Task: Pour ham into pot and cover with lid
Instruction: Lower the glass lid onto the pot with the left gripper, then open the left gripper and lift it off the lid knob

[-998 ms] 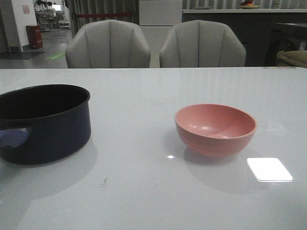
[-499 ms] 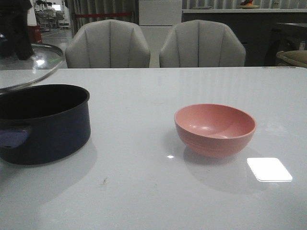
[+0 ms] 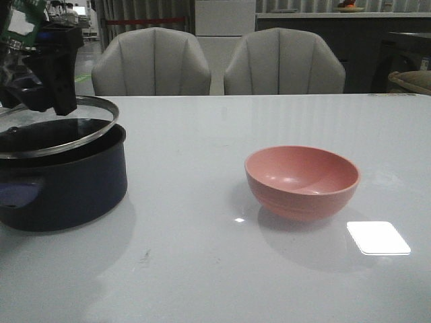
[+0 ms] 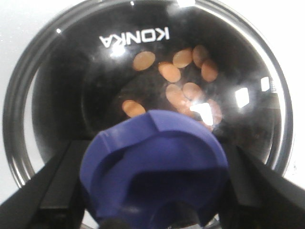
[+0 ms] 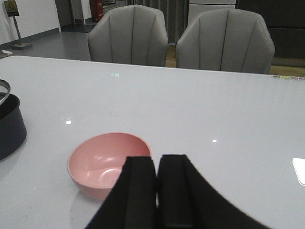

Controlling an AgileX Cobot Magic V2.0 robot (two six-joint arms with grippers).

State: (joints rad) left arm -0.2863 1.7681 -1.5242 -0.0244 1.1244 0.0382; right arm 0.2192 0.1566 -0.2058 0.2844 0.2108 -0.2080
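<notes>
The left gripper [image 3: 42,101] clamps the lid [image 3: 60,134] by its knob [image 4: 152,171], tilted over the pot [image 3: 67,182]. Ham [image 4: 181,78] lies inside the pot. The right gripper [image 5: 157,191] is closed and empty, near the bowl [image 3: 302,180].

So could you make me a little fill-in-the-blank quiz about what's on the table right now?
1. The left fingers grip the lid by its blue ____.
2. Seen through the glass, the ham slices lie inside the ____.
3. The pink bowl on the table is ____.
4. The lid sits tilted, not yet flat on the pot, whose colour is dark ____.

Missing words: knob; pot; empty; navy
</notes>
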